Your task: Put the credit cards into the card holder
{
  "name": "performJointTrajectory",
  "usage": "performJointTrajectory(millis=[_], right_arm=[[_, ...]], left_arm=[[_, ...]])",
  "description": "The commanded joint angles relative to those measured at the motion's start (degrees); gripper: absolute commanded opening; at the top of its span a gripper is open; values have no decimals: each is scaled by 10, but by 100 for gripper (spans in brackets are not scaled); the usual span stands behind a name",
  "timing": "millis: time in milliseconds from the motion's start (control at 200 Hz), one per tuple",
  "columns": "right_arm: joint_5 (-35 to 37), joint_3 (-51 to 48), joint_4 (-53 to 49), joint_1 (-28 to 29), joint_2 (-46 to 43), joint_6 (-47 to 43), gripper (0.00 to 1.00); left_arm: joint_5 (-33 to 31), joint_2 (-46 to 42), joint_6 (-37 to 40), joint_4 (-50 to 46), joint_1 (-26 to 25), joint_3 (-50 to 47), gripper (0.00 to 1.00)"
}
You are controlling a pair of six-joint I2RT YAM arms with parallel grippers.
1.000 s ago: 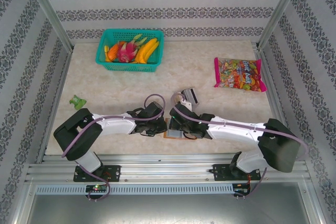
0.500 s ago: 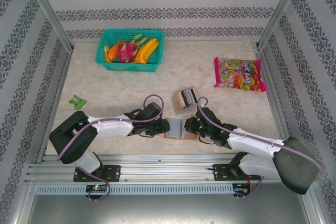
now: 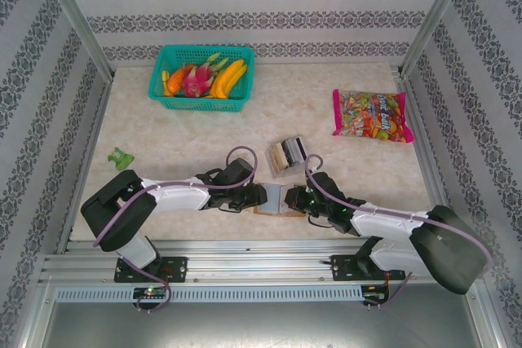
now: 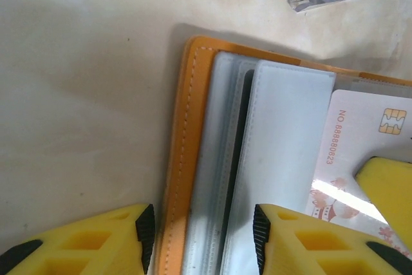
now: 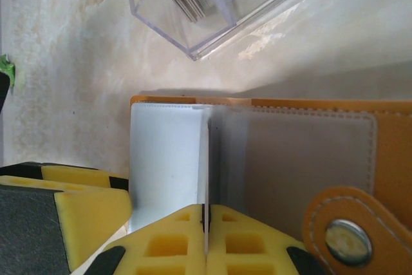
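Currently the card holder lies open and flat on the worktop, near its front edge and directly between the two hands. The left hand is released: its jaws stand apart, straddling the holder's orange stitched border and the outer clear sleeves, and nothing is grasped. The right hand is clenched, fingertips together at the middle of the open holder, over the seam between a white leaf and a clear sleeve; a card is pinched between them. In the left wrist view one yellow finger of the right hand is against a white credit card with a gold chip, held upright over the holder's inner face. Count: one card holder, one white card in the right hand, and one clear plastic box just beyond the holder, with further cards standing on edge inside, number not legible. Orientation: in the top view the holder's long axis runs left to right, roughly parallel to the worktop's front edge; in the right wrist view its snap tab sits at the right-hand end.
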Motion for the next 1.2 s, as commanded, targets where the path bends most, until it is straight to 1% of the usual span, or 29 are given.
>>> performJointTrajectory(millis=[0, 90, 245, 355, 639, 789, 859, 909, 984, 1079, 1194], right_arm=[[-12, -4, 50, -6, 18, 20, 0], [-4, 3, 40, -5, 40, 17, 0], [-14, -9, 100, -7, 82, 32, 0], [-20, -9, 121, -8, 96, 45, 0], [-43, 3, 111, -4, 124, 29, 0], [-61, 0, 77, -8, 96, 24, 0], [-59, 2, 31, -14, 72, 12, 0], [-71, 1, 19, -22, 62, 2, 0], [-93, 0, 17, -34, 62, -1, 0], [-108, 4, 19, -36, 75, -6, 0], [-135, 10, 57, -37, 108, -5, 0]], left_arm=[[18, 34, 12, 11, -7, 17, 46], [19, 40, 10, 9, -8, 17, 43], [17, 49, 9, -1, -8, 17, 32], [12, 49, 9, -9, -9, 16, 27], [6, 52, 9, -23, -9, 19, 25], [-4, 46, 9, -34, -9, 17, 24], [-9, 44, 10, -41, -9, 17, 23], [-10, 44, 9, -43, -9, 16, 23], [-11, 45, 7, -40, -9, 15, 23], [-10, 46, 7, -40, -10, 19, 23], [-9, 48, 9, -38, -9, 22, 22]])
